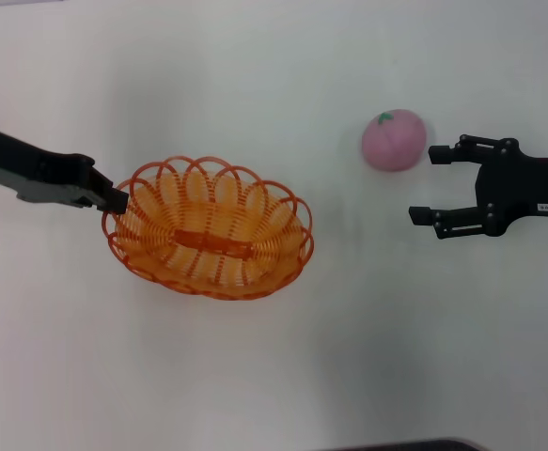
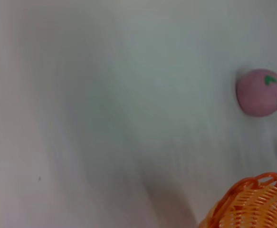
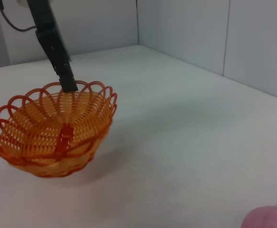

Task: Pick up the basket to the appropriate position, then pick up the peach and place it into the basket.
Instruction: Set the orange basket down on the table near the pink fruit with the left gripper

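Note:
The orange wire basket (image 1: 219, 279) is held up left of centre just over the white table, with nothing in it, and also shows as the basket (image 3: 52, 130) in the right wrist view and the basket (image 2: 252, 204) in the left wrist view. My left gripper (image 1: 116, 200) is shut on its left rim loops; the same left gripper (image 3: 68, 81) comes down onto the rim in the right wrist view. The pink peach (image 1: 395, 139) lies to the basket's upper right, apart from it, seen too as the peach (image 2: 262, 92) and the peach (image 3: 269, 218). My right gripper (image 1: 424, 185) is open just right of the peach, not touching it.
The white table (image 1: 274, 376) has nothing else on it. In the right wrist view, pale wall panels (image 3: 214, 28) rise behind the table's far edge. A dark edge (image 1: 405, 445) shows at the bottom of the head view.

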